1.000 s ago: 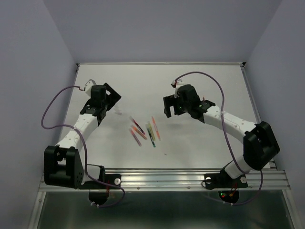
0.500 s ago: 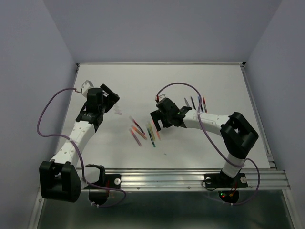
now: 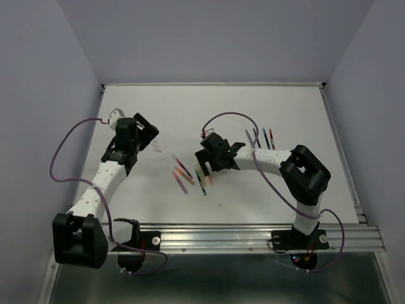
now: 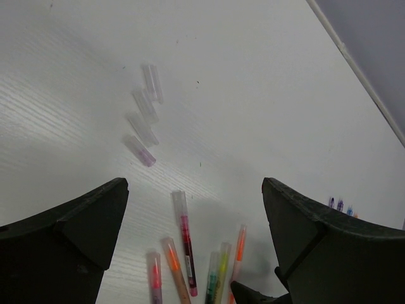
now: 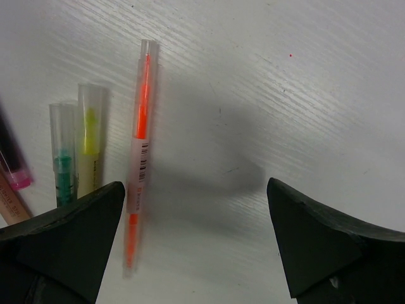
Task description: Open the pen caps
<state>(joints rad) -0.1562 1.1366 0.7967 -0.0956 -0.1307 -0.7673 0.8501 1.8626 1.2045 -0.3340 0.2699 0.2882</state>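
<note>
Right wrist view: right claw (image 5: 193, 218) hovers released, jaws astride the orange pen (image 5: 140, 158), probably lined up to grip it for uncapping; left claw (image 4: 193, 218) also released.

White table (image 3: 190, 107), metal rail (image 3: 221, 237) along near edge, plain lavender-grey walls (image 3: 209, 38) on three sides.

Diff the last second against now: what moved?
The right gripper swung left and nearer, toward the pen cluster. It is open, now over the orange pen. That uncovered the loose pens behind it. The left gripper barely moved and is open. The pens are unmoved and nothing was grasped.
</note>
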